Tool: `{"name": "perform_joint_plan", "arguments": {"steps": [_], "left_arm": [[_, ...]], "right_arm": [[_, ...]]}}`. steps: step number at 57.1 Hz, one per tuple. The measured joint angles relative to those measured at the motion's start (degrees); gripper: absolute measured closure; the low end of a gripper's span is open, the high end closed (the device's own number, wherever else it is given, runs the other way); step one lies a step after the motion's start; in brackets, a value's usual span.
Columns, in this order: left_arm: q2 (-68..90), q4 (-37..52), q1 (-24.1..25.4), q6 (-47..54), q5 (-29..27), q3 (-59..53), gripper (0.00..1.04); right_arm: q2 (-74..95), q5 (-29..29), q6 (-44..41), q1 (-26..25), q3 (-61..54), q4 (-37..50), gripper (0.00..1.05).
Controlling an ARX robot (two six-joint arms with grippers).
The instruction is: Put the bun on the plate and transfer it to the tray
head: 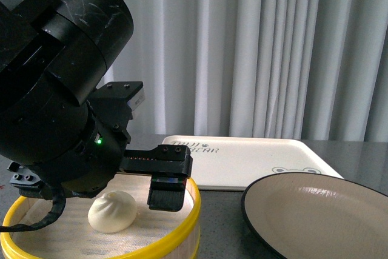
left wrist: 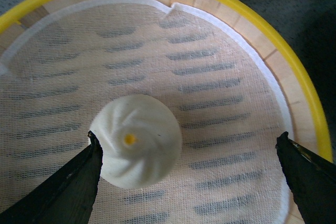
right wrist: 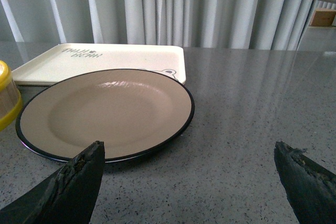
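Note:
The bun lies on the cloth liner of a yellow-rimmed steamer basket at the front left. My left gripper is open just above the basket. The bun lies between the fingers, close beside one finger and far from the other. One left finger shows in the front view, right of the bun. The plate stands empty at the front right, and the tray lies empty behind it. My right gripper is open over bare table beside the plate.
The grey speckled table stretches beyond the plate. The tray touches or nearly touches the plate's far rim. The basket's yellow edge shows beside the plate. Grey curtains hang behind the table. My left arm fills the front view's left.

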Motion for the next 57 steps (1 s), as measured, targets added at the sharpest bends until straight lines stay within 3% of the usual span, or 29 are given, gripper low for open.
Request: {"name": "perform_joint_plan", "arguments": {"steps": [49,57], "left_arm": [[3.65,0.76,1.84,0.11,-1.88,-0.44,0.07],[3.58,0.76,1.92,-0.02,-1.84,-0.63,0.27]], "right_arm": [[0.0,0.0,0.0,0.0,0.0,0.0,0.09],[0.0,0.0,0.0,0.0,0.0,0.0,0.09]]}}
